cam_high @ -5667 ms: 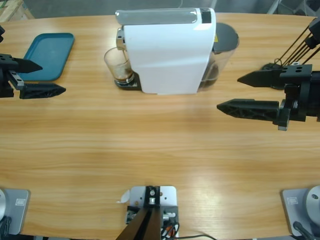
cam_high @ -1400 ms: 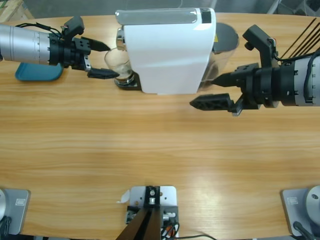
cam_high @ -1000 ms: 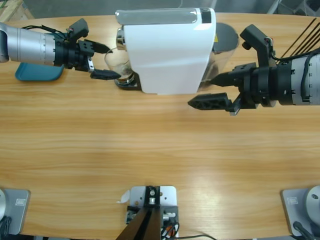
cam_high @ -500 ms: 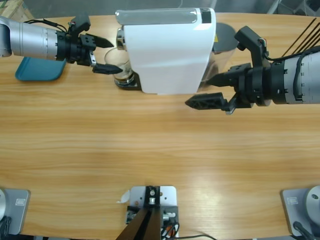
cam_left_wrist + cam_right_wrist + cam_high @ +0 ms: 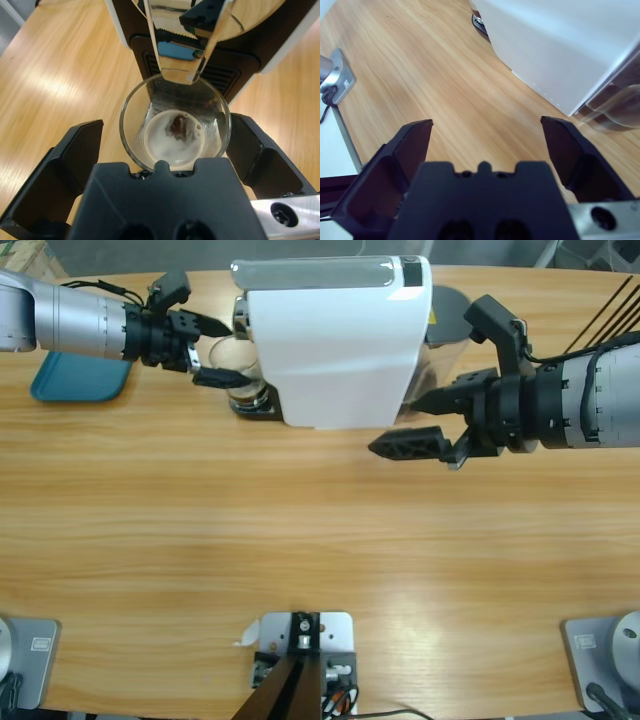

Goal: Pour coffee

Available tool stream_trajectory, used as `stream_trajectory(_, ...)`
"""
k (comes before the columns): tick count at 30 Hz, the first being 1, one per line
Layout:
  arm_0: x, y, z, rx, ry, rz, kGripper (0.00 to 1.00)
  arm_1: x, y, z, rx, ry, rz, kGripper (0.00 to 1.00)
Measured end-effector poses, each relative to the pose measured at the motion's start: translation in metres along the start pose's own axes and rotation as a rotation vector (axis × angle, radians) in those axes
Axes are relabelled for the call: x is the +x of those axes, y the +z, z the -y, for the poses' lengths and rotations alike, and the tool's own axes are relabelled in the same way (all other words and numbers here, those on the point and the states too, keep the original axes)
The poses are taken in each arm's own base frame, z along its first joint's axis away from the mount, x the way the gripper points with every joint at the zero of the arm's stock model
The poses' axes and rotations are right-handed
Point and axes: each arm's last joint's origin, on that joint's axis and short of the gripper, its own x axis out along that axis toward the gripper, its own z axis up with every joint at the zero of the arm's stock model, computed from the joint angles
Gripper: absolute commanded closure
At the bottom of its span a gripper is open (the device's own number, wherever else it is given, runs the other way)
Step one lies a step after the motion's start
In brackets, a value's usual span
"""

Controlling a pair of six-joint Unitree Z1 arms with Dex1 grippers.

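A clear glass tumbler (image 5: 175,125) stands on the drip tray under the chrome spout (image 5: 175,50) of the white coffee machine (image 5: 335,340). The coffee (image 5: 175,137) is a shallow pool at its bottom, pale foam with a dark spot. My left gripper (image 5: 167,125) is open, one jaw on each side of the tumbler, with small gaps to the glass. From above, the left gripper (image 5: 228,357) reaches in from the upper left to the tumbler (image 5: 240,375). My right gripper (image 5: 392,423) is open and holds nothing, just off the machine's right front corner.
A teal tray (image 5: 70,380) lies at the far left, partly under the left arm. The machine's smoky tank (image 5: 615,110) sits at the right of its white body (image 5: 560,45). Bare wooden table (image 5: 320,540) spreads in front of the machine.
The left gripper has slid right until its jaws flank the tumbler. The right gripper has crept slightly left toward the machine, still open.
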Motion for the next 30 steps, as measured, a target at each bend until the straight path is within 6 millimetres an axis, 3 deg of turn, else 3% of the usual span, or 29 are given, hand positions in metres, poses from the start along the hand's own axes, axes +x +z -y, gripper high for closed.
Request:
stream_trajectory(12, 0.0022, 0.0045, 0.0005, 0.012, -0.004, 0.008, 0.076, 0.0003, 0.0002, 0.0, 0.0, 0.001, 0.001, 0.0)
stream_trajectory(15, 0.0022, 0.0044, 0.0005, 0.012, -0.004, 0.007, 0.445, 0.0003, 0.0005, 0.0, -0.001, 0.002, 0.004, 0.0)
stream_trajectory(21, 0.0033, 0.0037, 0.0006, 0.01, -0.006, 0.005, 0.797, 0.0003, 0.0016, -0.0001, -0.004, 0.003, 0.012, 0.0)
stream_trajectory(30, 0.0033, 0.004, 0.001, 0.01, -0.014, 0.012, 0.828, 0.0003, 0.0016, -0.0001, -0.004, 0.003, 0.012, 0.0)
